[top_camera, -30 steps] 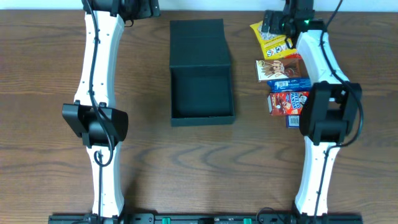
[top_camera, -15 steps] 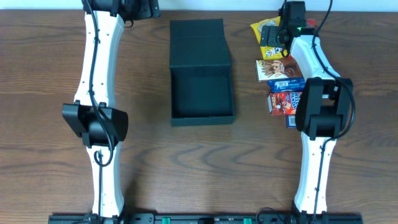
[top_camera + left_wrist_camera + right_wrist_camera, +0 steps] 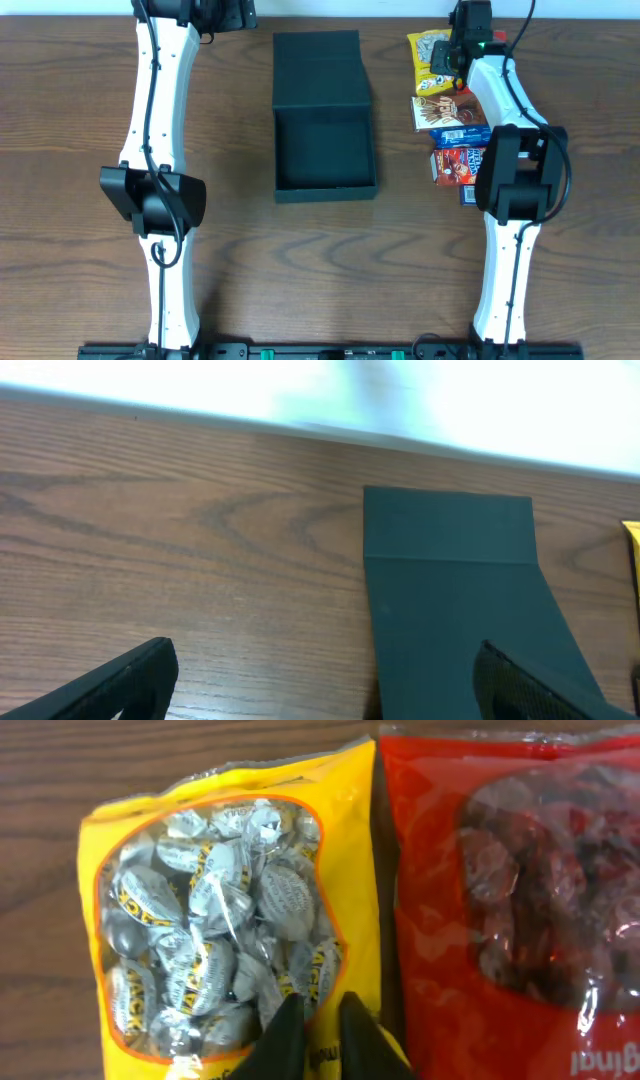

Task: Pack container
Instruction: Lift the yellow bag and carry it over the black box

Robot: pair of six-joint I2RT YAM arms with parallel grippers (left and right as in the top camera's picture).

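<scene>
Newly closed, right gripper (image 3: 320,1023) is pinching the yellow bag (image 3: 230,940) at the container (image 3: 325,150)'s two o'clock; left gripper (image 3: 327,660) is gaping wide.

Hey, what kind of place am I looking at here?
Most likely a robotics lab or test bench. Two white robot arms are mounted at a wood-grain table, with an open dark box between them and snack packets, including a yellow bag, lined up beside it.

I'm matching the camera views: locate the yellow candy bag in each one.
Overhead: yellow candy bag at top right.
Left wrist: a yellow sliver at the right edge.
Right wrist: fills the left half.
Shared landmark: the container, left of the bag in overhead and left wrist.
</scene>
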